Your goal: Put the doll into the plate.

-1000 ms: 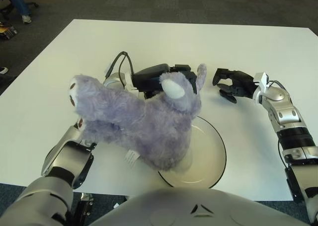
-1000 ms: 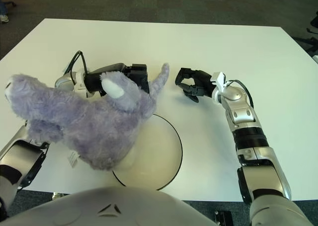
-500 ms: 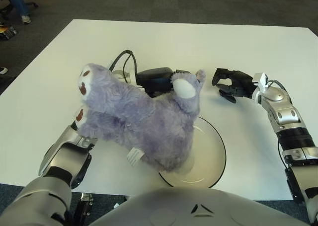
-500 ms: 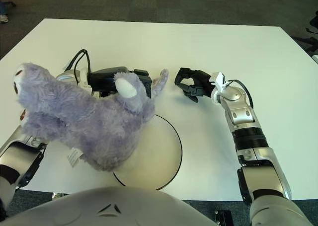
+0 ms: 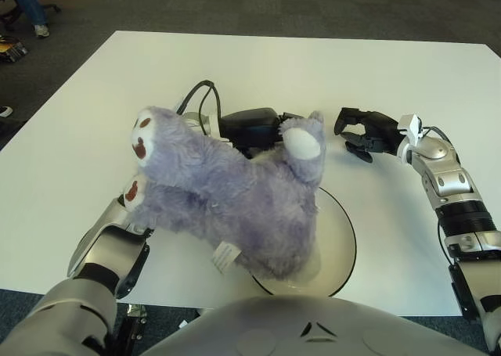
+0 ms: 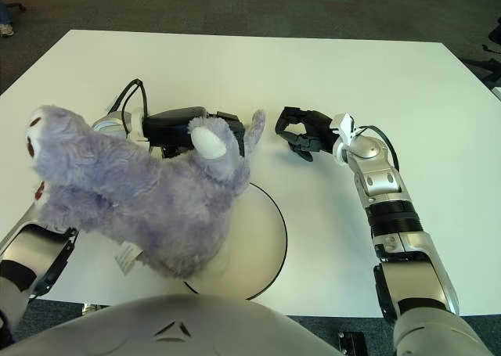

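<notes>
Purple and fluffy, the doll (image 5: 235, 203) is lying on its side across the left part of the plate (image 5: 338, 239), its lower body resting over the plate's rim and its feet reaching out to the left above the white desk (image 5: 313, 74). The left robot hand (image 5: 258, 127) is sitting just behind the doll, its dark fingers pressing into the fur near the white-lined ear and gripping the toy. The right robot hand (image 5: 362, 134) is hanging to the right of the doll, apart from it and beyond the plate, its fingers curling loosely around nothing.
</notes>
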Motion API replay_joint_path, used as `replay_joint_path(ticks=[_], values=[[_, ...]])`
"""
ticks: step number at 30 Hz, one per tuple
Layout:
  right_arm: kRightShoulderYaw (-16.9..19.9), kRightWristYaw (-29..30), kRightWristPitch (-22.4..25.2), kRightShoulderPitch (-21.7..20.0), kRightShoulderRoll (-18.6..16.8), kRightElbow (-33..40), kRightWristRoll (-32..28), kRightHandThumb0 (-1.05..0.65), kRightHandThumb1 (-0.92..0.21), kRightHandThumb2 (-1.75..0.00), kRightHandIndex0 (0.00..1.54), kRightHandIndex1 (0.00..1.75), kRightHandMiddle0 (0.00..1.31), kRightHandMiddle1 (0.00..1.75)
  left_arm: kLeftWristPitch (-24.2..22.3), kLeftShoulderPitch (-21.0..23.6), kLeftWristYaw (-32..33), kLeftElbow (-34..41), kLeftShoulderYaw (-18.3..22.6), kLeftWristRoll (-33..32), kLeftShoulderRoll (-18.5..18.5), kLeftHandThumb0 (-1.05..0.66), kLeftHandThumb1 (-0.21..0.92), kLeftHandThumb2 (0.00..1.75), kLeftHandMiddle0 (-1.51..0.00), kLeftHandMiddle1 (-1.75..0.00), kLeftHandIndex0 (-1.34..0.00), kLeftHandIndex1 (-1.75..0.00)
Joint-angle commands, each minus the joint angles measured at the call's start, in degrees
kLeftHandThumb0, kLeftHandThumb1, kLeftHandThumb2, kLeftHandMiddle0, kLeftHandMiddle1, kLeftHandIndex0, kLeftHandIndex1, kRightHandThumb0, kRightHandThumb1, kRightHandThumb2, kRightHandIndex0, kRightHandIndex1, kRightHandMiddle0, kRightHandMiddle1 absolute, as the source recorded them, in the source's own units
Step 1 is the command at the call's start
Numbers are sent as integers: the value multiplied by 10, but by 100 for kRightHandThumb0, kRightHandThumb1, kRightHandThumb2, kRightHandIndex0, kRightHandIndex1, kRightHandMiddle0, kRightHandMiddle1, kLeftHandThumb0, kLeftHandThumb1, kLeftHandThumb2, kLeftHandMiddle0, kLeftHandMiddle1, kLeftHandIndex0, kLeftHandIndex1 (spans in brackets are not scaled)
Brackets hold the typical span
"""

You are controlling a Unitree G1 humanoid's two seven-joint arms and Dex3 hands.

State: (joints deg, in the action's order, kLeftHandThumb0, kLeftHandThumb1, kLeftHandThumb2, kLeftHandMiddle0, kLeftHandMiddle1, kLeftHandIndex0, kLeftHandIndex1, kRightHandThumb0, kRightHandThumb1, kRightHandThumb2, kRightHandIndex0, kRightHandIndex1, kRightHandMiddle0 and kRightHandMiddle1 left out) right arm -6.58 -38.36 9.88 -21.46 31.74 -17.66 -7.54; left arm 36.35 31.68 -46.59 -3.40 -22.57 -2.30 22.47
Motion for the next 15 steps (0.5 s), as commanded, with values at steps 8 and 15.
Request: replay_joint_path(ticks=[8, 15], values=[[-24, -3, 45, 48, -2, -32, 30, -35, -92, -44, 124, 175, 27, 166, 2, 5, -26, -16, 0, -18, -4, -85, 92, 47, -55, -175, -3, -129], [-24, 3, 57, 52, 0, -15, 30, -35, -92, -45, 124, 175, 26, 167, 107, 16, -36, -63, 5, -29, -22, -81, 92, 47, -5, -146, 0, -89]])
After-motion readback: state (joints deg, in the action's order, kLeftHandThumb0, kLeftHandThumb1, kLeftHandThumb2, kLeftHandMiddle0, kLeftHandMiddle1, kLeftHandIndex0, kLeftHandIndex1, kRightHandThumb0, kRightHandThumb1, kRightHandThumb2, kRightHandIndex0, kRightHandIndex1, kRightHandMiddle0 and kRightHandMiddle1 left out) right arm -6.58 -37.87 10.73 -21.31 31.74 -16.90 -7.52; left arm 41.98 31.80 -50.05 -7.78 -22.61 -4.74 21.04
